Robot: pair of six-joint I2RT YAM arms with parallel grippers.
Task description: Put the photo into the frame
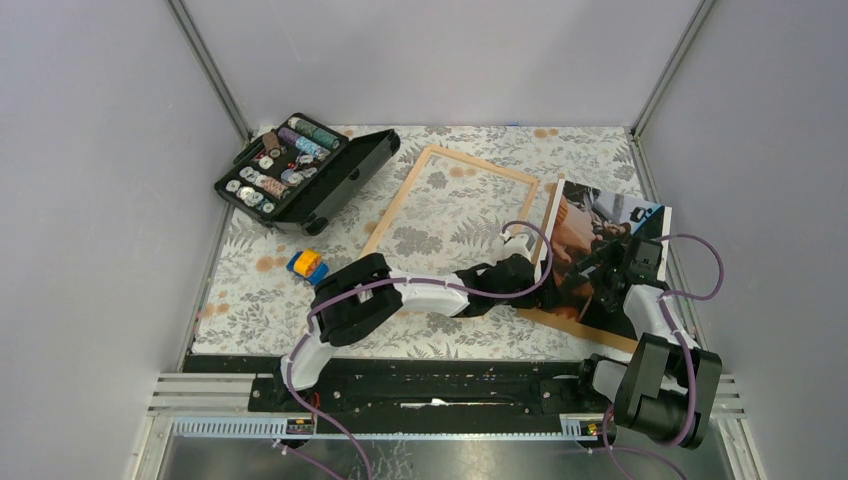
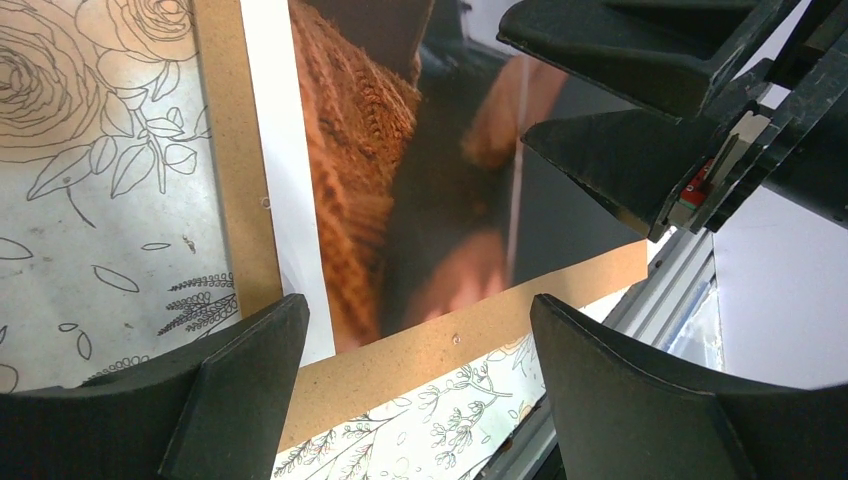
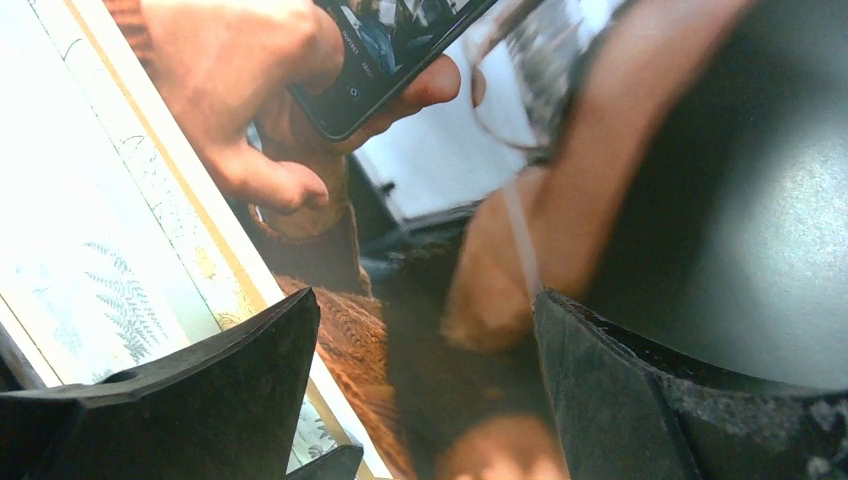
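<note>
The photo [image 1: 590, 240], a glossy print with orange-brown and dark tones, lies at the right of the table on a plain brown backing board [image 1: 565, 322]. The pale wooden frame [image 1: 400, 205] lies flat just to its left, the patterned cloth showing through its centre. My left gripper [image 1: 522, 268] is at the photo's left edge. In the left wrist view it [image 2: 418, 330] stands open over the photo's [image 2: 400, 190] near corner and the board [image 2: 470, 345], with nothing between the fingers. My right gripper [image 1: 625, 258] hovers open over the photo [image 3: 560, 200], empty [image 3: 425, 320].
An open black case [image 1: 300, 170] of thread spools sits at the back left. A small blue, orange and yellow object [image 1: 307, 265] lies left of the frame. Grey walls close in on both sides, and a metal rail [image 1: 450, 385] runs along the near edge.
</note>
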